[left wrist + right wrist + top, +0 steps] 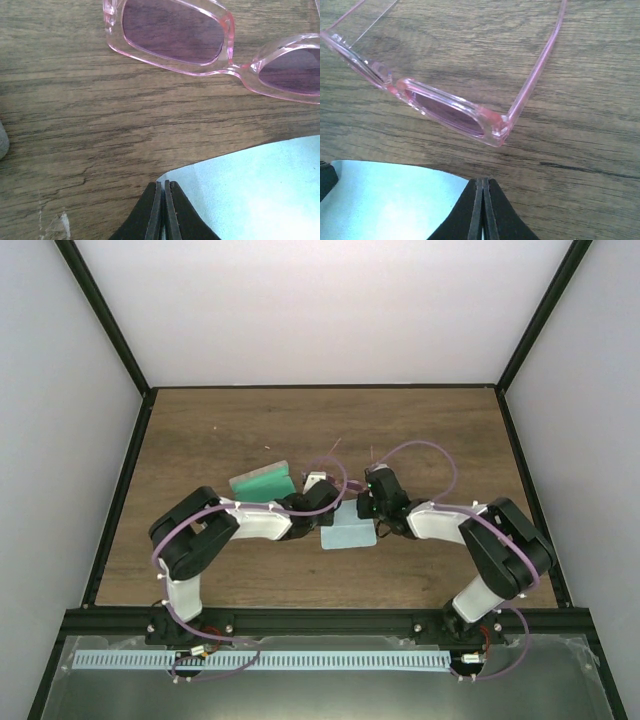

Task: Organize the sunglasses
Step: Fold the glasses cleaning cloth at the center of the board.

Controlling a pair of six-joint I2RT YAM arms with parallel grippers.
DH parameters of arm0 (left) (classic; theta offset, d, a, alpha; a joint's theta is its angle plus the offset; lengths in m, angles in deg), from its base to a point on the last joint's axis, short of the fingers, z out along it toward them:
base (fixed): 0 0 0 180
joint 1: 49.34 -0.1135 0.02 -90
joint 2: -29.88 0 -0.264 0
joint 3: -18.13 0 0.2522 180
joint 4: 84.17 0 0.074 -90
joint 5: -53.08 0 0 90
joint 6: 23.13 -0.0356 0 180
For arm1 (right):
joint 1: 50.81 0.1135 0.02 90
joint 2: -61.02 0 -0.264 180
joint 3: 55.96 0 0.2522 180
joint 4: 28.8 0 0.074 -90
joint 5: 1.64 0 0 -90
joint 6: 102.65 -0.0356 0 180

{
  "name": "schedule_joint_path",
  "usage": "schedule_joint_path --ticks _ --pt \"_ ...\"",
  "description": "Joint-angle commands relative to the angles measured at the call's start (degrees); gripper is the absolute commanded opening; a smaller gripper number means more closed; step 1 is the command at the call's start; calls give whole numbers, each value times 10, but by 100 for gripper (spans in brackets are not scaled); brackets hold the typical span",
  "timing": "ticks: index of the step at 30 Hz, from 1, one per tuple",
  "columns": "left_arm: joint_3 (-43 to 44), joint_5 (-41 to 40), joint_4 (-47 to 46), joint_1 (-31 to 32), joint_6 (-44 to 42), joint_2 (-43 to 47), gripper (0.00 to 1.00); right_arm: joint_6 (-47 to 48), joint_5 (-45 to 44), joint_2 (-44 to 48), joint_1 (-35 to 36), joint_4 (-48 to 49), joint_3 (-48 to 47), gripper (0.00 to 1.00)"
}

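The pink sunglasses (172, 32) lie open on the wooden table, lenses toward me; the right wrist view shows them too (450, 112), with both thin arms stretched away. In the top view those arms (334, 450) show beyond the grippers, and part of the frame between them. A light blue cloth (348, 532) lies flat just in front of them. My left gripper (164, 186) is shut on the cloth's far left corner (250, 190). My right gripper (482, 182) is shut on the cloth's far right corner (390, 200). Both grippers (330, 508) (366, 508) sit low at the table.
The grey case with green lining (262, 482) stands open to the left of the sunglasses, close behind my left wrist. A grey rounded edge (2, 140) shows at the left border of the left wrist view. Black frame posts bound the table.
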Motion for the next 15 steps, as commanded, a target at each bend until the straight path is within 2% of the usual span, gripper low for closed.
schedule_joint_path --ticks 1,15 --pt "-13 10 -13 2 -8 25 4 -3 -18 12 16 6 -4 1" --pt "-39 20 -39 9 -9 52 4 -12 -31 38 20 2 10 1"
